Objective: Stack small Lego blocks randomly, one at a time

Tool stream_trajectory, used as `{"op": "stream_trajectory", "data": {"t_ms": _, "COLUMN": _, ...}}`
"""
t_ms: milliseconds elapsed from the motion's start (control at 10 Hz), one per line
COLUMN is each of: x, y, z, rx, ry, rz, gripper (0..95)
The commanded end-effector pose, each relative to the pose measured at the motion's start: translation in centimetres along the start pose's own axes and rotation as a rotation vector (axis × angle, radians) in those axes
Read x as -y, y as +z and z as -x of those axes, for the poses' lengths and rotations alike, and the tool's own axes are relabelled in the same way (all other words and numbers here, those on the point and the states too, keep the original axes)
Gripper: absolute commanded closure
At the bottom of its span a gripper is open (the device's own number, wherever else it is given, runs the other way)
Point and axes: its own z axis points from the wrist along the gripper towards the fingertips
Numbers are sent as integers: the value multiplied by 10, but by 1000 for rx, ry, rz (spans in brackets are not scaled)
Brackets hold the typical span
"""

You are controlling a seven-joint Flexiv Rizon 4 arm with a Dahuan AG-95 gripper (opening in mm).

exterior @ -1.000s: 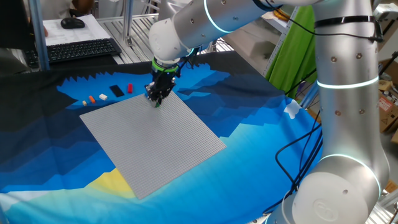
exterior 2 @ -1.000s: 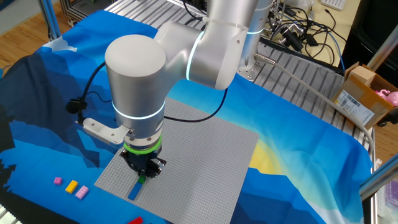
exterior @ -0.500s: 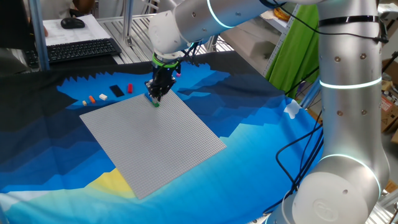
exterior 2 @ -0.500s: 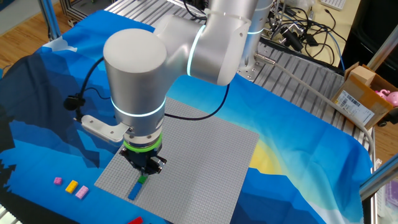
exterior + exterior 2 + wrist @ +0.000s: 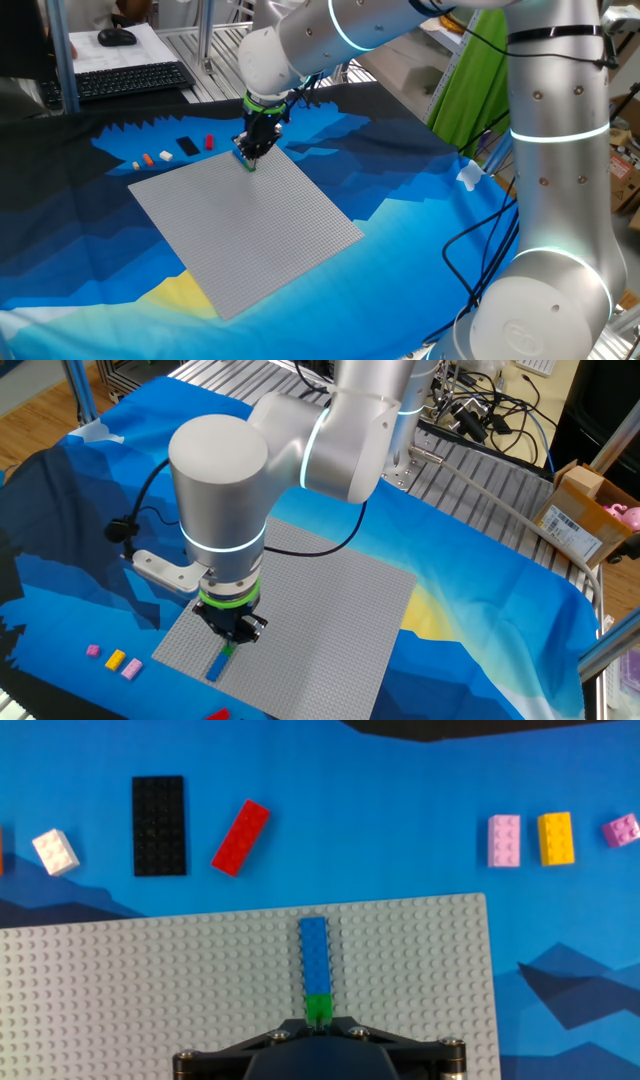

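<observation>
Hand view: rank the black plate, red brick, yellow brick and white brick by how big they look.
1. black plate
2. red brick
3. yellow brick
4. white brick, close to the yellow one, so that order is unsure.

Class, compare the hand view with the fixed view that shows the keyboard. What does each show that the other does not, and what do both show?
Of the two, only the hand view shows the pink block, the yellow block and the purple block.

Only the keyboard-side fixed view shows the keyboard, the mouse and most of the arm.

Both show the grey baseplate, the blue block on it, the red block, the black plate, the white block, and the gripper shut on the green block.
</observation>
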Motion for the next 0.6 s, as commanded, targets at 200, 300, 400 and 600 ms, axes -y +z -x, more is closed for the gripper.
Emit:
{"op": "stream_trajectory", "data": {"t_ms": 200, "x": -1, "y": -5, "z": 2, "rx": 0, "ry": -11, "rz": -6, "gripper": 950}}
{"op": "stream_trajectory", "data": {"t_ms": 300, "x": -1, "y": -8, "z": 2, "rx": 3, "ry": -14, "rz": -9, "gripper": 950}}
{"op": "stream_trajectory", "data": {"t_ms": 400, "x": 0, "y": -13, "z": 2, "rx": 6, "ry": -9, "rz": -11, "gripper": 760}}
{"op": "stream_trajectory", "data": {"t_ms": 600, "x": 0, "y": -17, "z": 6, "rx": 17, "ry": -2, "rz": -12, "gripper": 570}}
